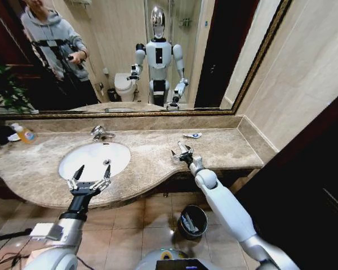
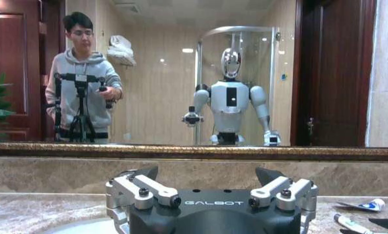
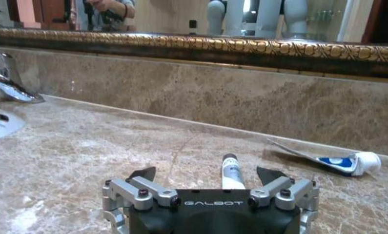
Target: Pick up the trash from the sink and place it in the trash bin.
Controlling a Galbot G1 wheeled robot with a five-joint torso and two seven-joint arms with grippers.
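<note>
Trash tube (image 3: 232, 171) between open right tool (image 3: 207, 176) fingers, sachet (image 3: 340, 161) nearby.

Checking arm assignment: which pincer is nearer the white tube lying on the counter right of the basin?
Right. The right pincer is open with the white tube between its fingers; the left pincer hangs over the sink's front rim.

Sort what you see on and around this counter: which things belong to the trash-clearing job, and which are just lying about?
Job: white tube between the right gripper open jaws; blue-marked tube by the backsplash; sink; trash bin; left gripper.

Lying about: yellow-orange bottle; faucet.
</note>
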